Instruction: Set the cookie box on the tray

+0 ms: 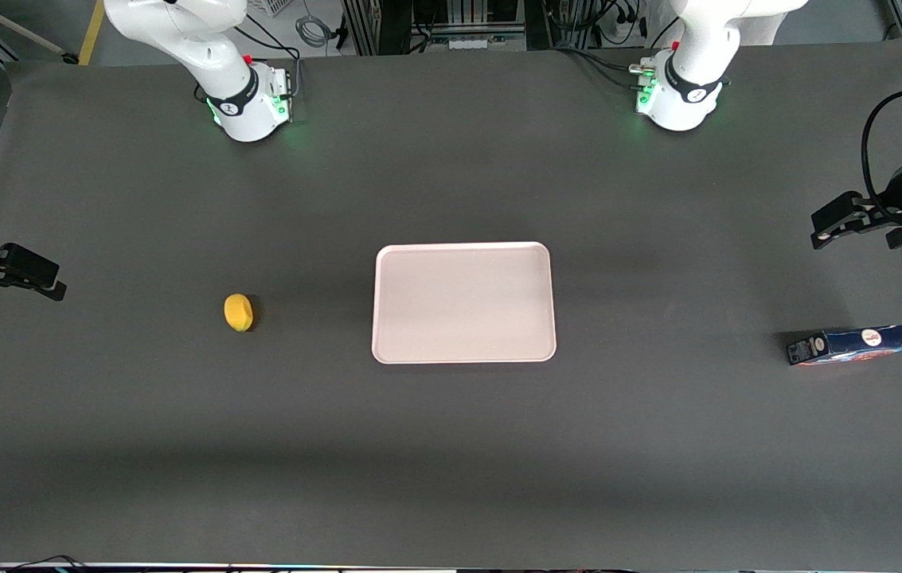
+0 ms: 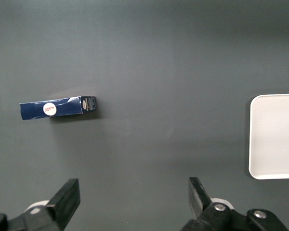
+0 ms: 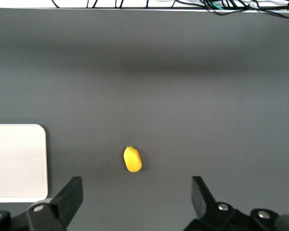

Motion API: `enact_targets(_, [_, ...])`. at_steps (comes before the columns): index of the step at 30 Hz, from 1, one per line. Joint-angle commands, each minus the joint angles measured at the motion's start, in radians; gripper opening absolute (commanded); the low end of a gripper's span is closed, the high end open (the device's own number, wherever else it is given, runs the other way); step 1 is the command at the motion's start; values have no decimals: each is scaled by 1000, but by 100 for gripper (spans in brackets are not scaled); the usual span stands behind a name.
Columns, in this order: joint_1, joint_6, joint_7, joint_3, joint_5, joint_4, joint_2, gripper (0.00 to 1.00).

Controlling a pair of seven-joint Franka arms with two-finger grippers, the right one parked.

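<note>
The cookie box (image 1: 853,344) is a long navy carton with a white round logo, lying flat on the dark table toward the working arm's end. It also shows in the left wrist view, cookie box (image 2: 55,108), with bare mat around it. The pale pink tray (image 1: 463,302) lies at the middle of the table with nothing on it; one end of the tray (image 2: 274,134) shows to the left wrist camera. My left gripper (image 1: 819,229) hovers above the table, farther from the front camera than the box and apart from it. The gripper (image 2: 133,192) is open with nothing between its fingers.
A small yellow lump (image 1: 238,312) sits on the mat beside the tray, toward the parked arm's end; the lump (image 3: 132,159) shows in the right wrist view too. Two arm bases (image 1: 677,95) stand along the table edge farthest from the front camera.
</note>
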Motion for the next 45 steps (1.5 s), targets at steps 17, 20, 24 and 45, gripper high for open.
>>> enact_targets(17, [-11,5,6,11,1,-11,-10,100])
enact_targets(20, [-10,5,12,13,3,-11,-10,100])
enact_targets(24, [-8,4,24,13,3,-10,-8,100])
enact_targets(45, [27,62,857,69,83,12,48,100])
